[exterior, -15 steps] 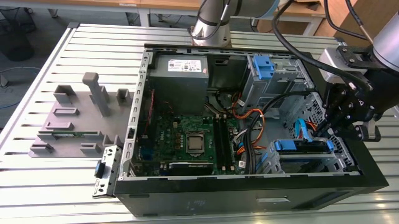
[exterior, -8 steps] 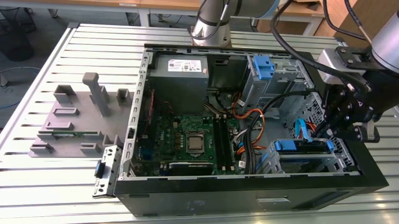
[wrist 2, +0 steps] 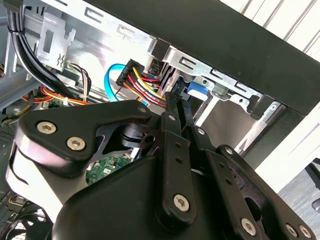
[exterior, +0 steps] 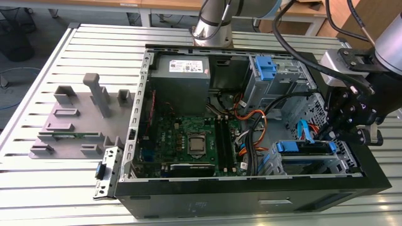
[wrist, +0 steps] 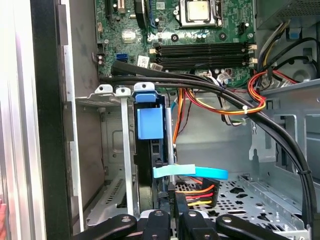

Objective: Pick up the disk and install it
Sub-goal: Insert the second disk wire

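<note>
The disk [wrist: 150, 165] stands on its edge in the metal drive cage [wrist: 107, 150] inside the computer case [exterior: 251, 193]. The gripper [wrist: 172, 212] is shut by the disk's near end.

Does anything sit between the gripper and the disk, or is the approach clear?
Nothing visible separates them. In the first wrist view the gripper is right at the near end of the disk, which stands on edge in the drive cage. A light blue cable crosses that end.
</note>
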Robot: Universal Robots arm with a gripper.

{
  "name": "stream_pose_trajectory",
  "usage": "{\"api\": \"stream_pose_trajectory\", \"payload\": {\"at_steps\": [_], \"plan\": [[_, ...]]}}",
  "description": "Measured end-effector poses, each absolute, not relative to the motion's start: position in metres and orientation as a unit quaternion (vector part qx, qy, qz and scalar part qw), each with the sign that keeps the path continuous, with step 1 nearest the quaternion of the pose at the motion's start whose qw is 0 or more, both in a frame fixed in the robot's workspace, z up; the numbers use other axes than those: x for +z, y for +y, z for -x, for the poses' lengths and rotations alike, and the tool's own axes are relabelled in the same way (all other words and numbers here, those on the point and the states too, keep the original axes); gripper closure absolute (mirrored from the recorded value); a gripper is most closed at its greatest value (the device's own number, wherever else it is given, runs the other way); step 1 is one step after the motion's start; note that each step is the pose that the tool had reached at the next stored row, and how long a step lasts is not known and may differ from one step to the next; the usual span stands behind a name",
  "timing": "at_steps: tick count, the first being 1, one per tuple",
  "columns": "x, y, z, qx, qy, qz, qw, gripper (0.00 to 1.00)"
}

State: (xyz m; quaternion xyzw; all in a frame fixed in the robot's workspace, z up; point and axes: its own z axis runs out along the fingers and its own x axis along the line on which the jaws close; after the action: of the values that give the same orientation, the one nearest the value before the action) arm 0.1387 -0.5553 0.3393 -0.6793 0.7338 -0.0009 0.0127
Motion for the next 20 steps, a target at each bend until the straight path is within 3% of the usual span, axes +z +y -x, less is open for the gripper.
{"api": "stream_pose_trajectory", "payload": {"at_steps": [20], "plan": [[0.3383,-0.5612,-0.1357,-0.001,0.714,0.700,0.013,0.84]]}}
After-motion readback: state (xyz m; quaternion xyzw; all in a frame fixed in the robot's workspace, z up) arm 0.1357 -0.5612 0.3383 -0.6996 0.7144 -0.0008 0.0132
